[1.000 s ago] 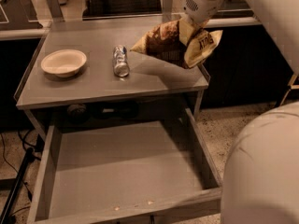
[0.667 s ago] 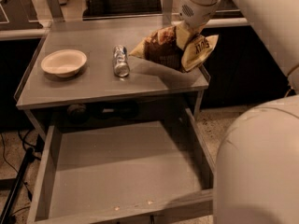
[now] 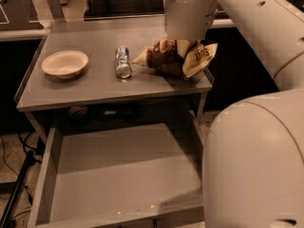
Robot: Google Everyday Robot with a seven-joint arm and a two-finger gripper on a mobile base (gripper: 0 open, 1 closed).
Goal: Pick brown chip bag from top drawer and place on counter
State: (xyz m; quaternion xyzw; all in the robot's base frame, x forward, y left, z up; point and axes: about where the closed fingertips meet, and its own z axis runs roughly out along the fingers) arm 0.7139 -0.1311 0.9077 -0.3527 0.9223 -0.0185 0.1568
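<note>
The brown chip bag (image 3: 175,59) lies on the counter (image 3: 85,88) at its right side, with one tan end hanging toward the right edge. My gripper (image 3: 185,36) is right above the bag, at its top. The top drawer (image 3: 46,175) is pulled out below the counter, and its grey floor holds nothing but a few crumbs near the front panel.
A silver can (image 3: 123,62) lies on its side just left of the bag. A white bowl (image 3: 65,63) sits at the counter's left. My white arm (image 3: 256,23) and body (image 3: 251,165) fill the right side and hide the drawer's right front corner.
The bag has come down from a tilted hold above the counter's right rear to rest on the counter. The gripper came down with it. The can and bowl have not moved.
</note>
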